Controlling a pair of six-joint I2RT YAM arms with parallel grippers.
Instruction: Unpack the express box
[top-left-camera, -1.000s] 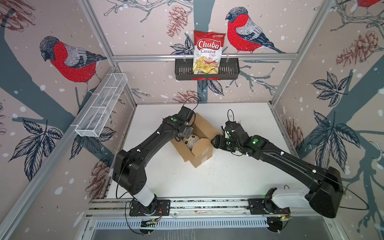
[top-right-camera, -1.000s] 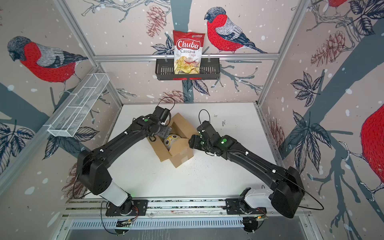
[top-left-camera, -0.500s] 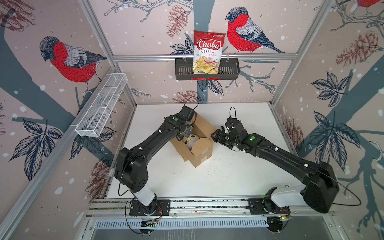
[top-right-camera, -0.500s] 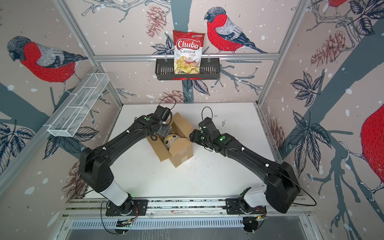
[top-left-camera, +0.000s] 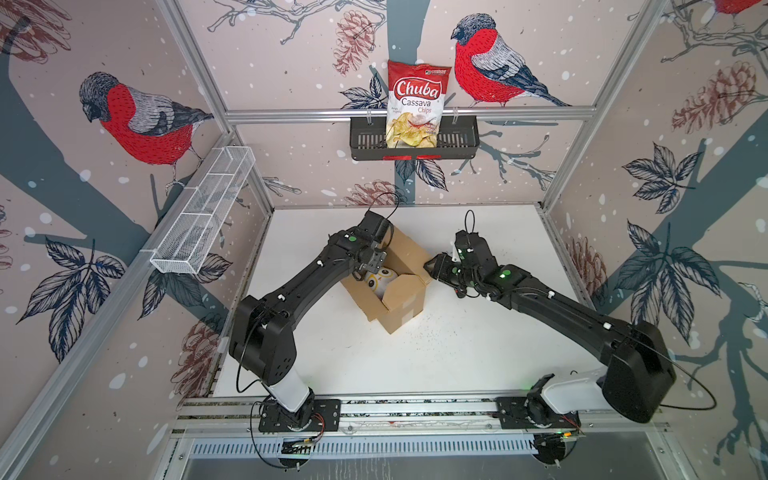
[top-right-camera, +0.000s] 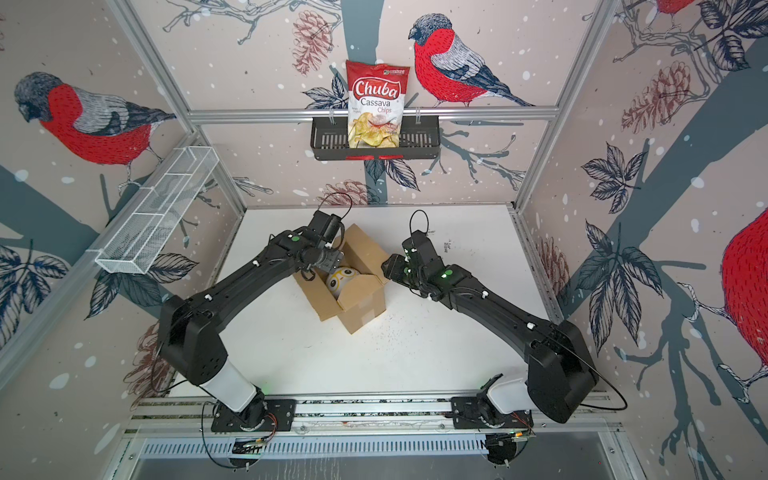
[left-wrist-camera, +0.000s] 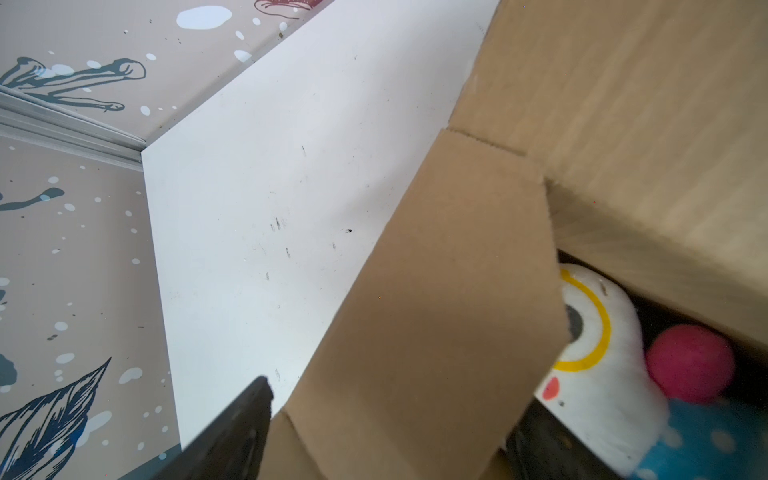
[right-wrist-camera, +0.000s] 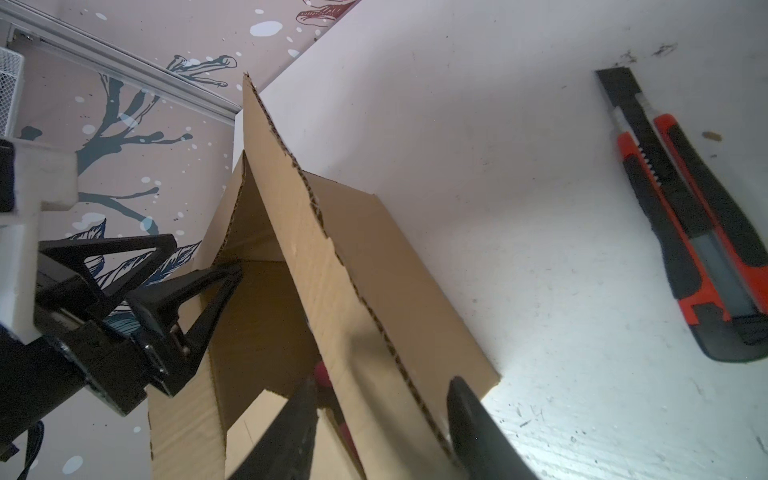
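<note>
The express box (top-left-camera: 405, 307) (top-right-camera: 361, 307) stands mid-table with its top flaps up. Inside lie a white plush toy (top-left-camera: 380, 278) (left-wrist-camera: 598, 345) with yellow-ringed eyes and a pink ball (left-wrist-camera: 690, 363). My left gripper (top-left-camera: 372, 261) (left-wrist-camera: 386, 440) hangs over the box's far-left corner, open, with one cardboard flap (left-wrist-camera: 436, 311) between its fingers. My right gripper (top-left-camera: 432, 268) (right-wrist-camera: 380, 428) is at the box's right edge, half-open and closing, its two fingers on either side of the long side flap (right-wrist-camera: 353, 266). What else the box holds is hidden.
A red and black utility knife (right-wrist-camera: 685, 232) lies on the white table (top-left-camera: 457, 353) beside the right gripper. A black wall basket (top-left-camera: 457, 143) on the back wall holds a chips bag (top-left-camera: 417, 104). A white wire shelf (top-left-camera: 203, 216) hangs on the left wall.
My right gripper has moved a little toward the back along the box's right flap, and its jaws have narrowed around it. The left arm has barely moved.
</note>
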